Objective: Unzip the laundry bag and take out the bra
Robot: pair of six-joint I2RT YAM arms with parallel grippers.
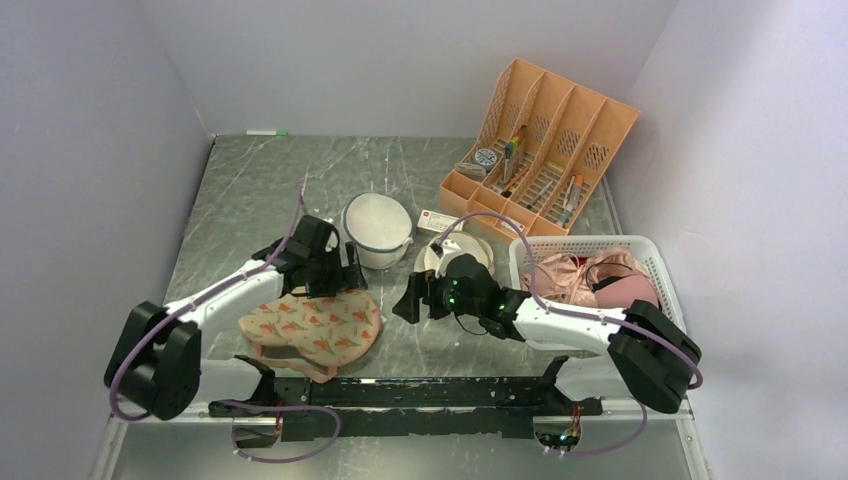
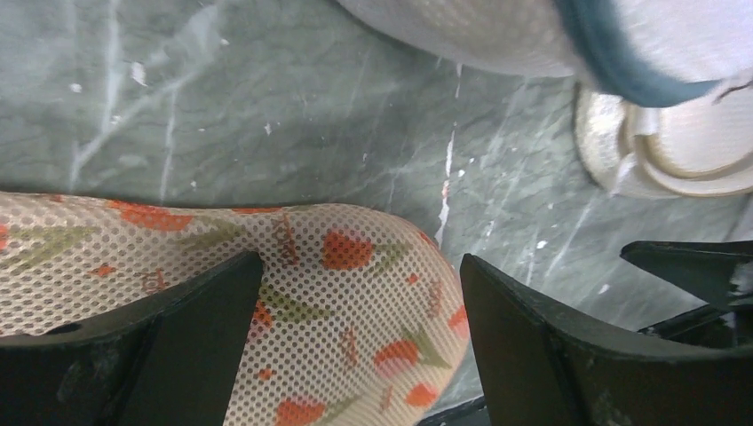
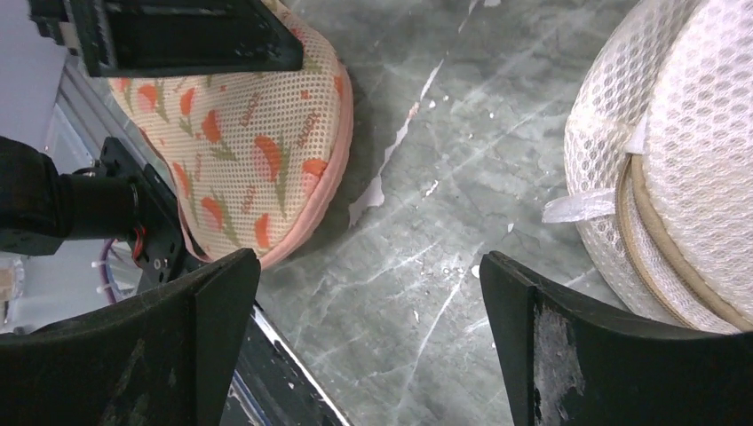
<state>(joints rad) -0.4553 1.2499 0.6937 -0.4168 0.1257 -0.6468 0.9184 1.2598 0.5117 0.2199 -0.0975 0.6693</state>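
The laundry bag (image 1: 312, 330) lies flat near the table's front edge, beige mesh with orange-red print and pink edging. No opening shows along its edge. My left gripper (image 1: 345, 278) hovers open over the bag's far right lobe (image 2: 355, 302), its jaws wide apart with only the mesh beneath them. My right gripper (image 1: 408, 298) stands open just right of the bag, over bare marble, with nothing between its fingers (image 3: 568, 355). In the right wrist view the bag's pink-edged end (image 3: 240, 151) lies up and left of the jaws. The bra is in the white basket.
A white dome mesh bag with blue trim (image 1: 377, 228) stands behind the left gripper. A round cream bag (image 1: 470, 245) sits beside the right wrist. A white basket (image 1: 580, 243) of pink garments is at the right, an orange organiser (image 1: 540, 150) behind it.
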